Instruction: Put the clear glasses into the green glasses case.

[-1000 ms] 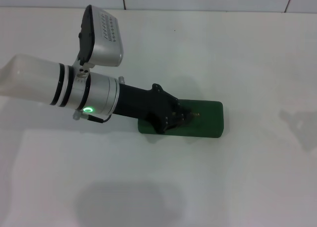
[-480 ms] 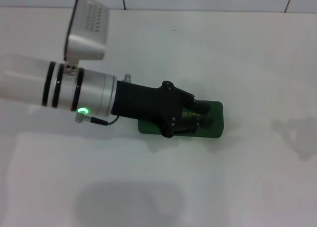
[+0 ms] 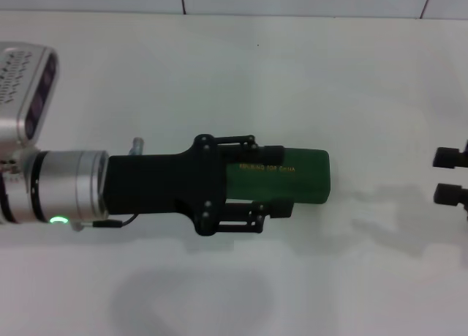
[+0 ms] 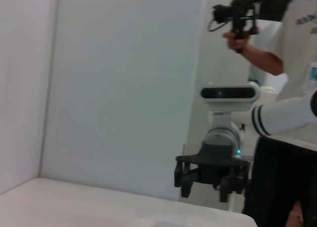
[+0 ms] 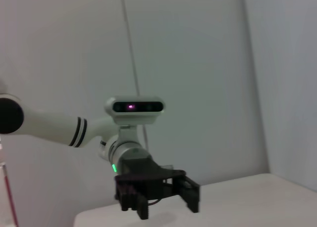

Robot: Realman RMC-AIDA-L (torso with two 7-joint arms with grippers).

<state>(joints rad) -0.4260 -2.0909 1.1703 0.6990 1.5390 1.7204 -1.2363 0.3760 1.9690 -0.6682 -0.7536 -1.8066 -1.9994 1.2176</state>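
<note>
Seems close to done, judging by the green glasses case (image 3: pixel 311 176): lid down, gold lettering facing up, flat on the desk (image 3: pixel 219 72). No sign of the clear glasses anywhere on the desk or in either set of jaws, so presumably shut inside the case, though impossible to confirm through the lid. Little left, then, beyond perhaps pressing the lid fully home and drawing the arm clear.

On the left gripper (image 3: pixel 281 178), jaws spread wide, about the case's width, the fingers well above the case, with the case's nearer half showing between them from overhead and its far end reaching out beyond the fingertips. Nothing held.

Off well beyond the case's far end, the right gripper (image 3: pixel 447 176), jaws slightly apart and holding nothing, on the move.
</note>
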